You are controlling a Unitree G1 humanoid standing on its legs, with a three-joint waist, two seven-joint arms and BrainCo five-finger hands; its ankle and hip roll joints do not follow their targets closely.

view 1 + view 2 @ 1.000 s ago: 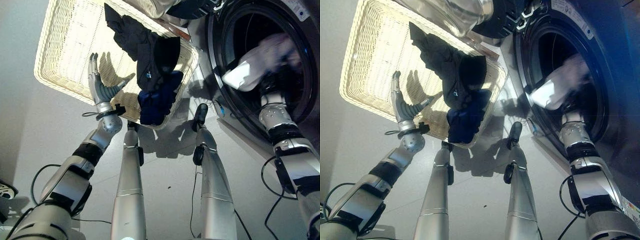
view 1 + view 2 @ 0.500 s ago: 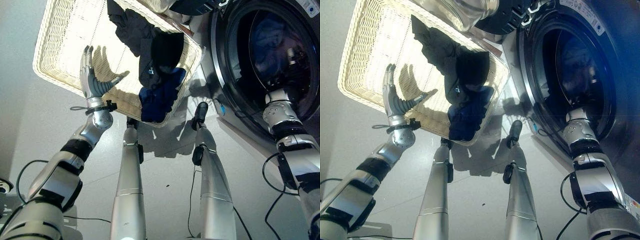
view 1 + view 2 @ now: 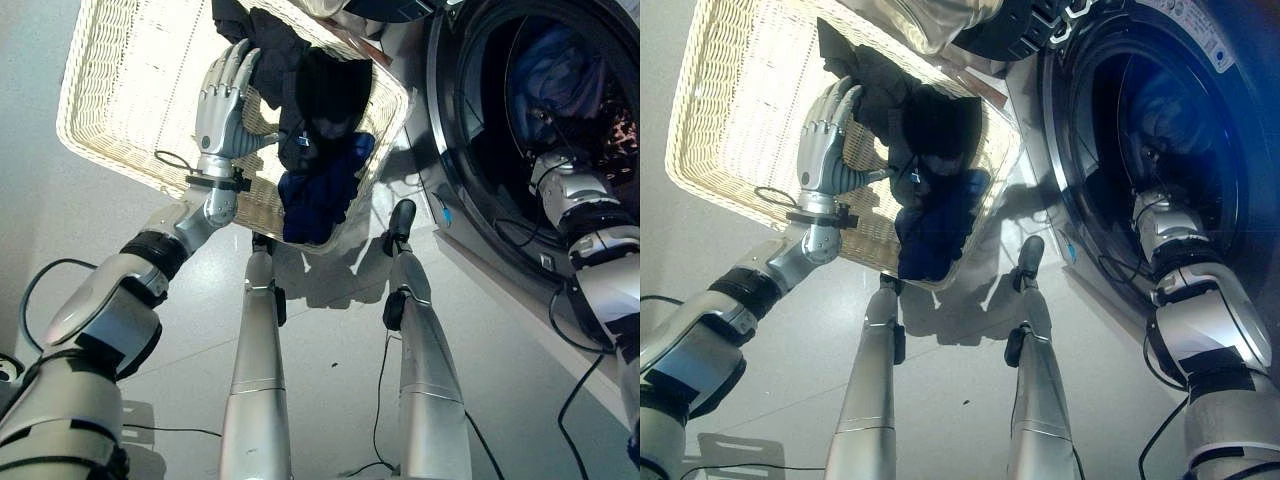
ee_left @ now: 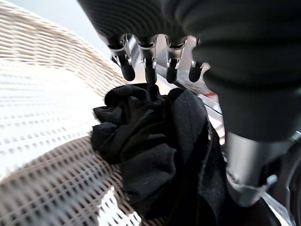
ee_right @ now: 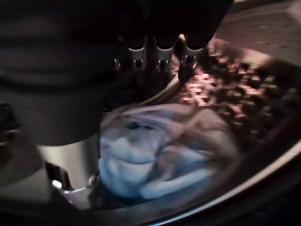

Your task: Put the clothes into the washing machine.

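A cream wicker basket (image 3: 120, 90) lies on the floor beside the washing machine's round opening (image 3: 470, 150). Black clothes (image 3: 325, 95) and a blue garment (image 3: 320, 195) are heaped at the basket's right end. My left hand (image 3: 222, 98) hovers open over the basket, its fingertips (image 4: 149, 75) just at the edge of the black clothes (image 4: 155, 141). My right arm reaches into the drum. There my right hand (image 5: 157, 52) is open, fingers straight above a pale blue and white garment (image 5: 155, 150) lying in the drum (image 3: 555, 70).
The machine's glass door (image 3: 930, 22) hangs open above the basket's far right corner. The basket's left half is bare wicker (image 3: 730, 110). Grey floor (image 3: 60, 240) lies to its left.
My left hand has swung right across the basket to the black clothes. My right hand has let go of the pale garment, which now lies in the drum, and reached deeper in.
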